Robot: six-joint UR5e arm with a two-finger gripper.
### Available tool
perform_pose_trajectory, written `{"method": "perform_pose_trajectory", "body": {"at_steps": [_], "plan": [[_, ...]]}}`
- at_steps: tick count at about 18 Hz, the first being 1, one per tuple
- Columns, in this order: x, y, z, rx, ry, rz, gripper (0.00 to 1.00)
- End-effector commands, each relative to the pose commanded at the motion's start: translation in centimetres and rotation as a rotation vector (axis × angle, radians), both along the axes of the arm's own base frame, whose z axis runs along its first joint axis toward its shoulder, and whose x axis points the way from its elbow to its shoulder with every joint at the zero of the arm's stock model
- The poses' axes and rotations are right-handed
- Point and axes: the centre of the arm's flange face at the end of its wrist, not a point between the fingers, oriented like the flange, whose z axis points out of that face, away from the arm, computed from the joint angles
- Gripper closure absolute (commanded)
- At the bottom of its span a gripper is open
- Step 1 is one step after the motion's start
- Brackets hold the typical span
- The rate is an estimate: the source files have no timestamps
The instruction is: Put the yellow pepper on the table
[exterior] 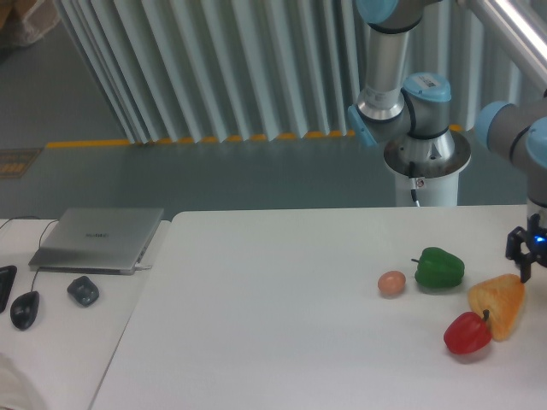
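The yellow pepper is out of view. My gripper (527, 259) hangs at the far right edge of the frame, well above the white table (273, 299) and right behind an orange-yellow wedge-shaped item (498, 305). Only its dark left part shows; the rest is cut off by the frame edge, so I cannot see how its jaws stand or whether anything is between them.
A green pepper (439, 268), a small brownish egg-like item (391, 283) and a red pepper (467, 333) lie on the right part of the table. A laptop (98, 238), a mouse (25, 309) and a dark lump (83, 290) sit on the left side surface.
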Motion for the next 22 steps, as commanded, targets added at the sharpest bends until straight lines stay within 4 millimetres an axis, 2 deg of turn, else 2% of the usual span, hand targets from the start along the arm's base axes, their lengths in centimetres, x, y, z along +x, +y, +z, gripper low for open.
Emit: {"method": "perform_pose_trajectory", "body": {"at_steps": [3,6,9,14,18,22], "plan": [[-2.8,-3.1,1.1,-0.003,0.036,-0.048,0.00],[-5.0,-5.5,2.1,0.014,0.053,0.019,0.00],[-8.2,-9.4,3.2,0.044,0.092,0.124,0.00],[-11.0,-10.5,2.0,0.090,0.127,0.273,0.00],[-14.7,-12.5,1.2,0.096,0.148,0.314,0.00],[-16.3,-12.4,0.2,0.095,0.149,0.313,0.00]]}}
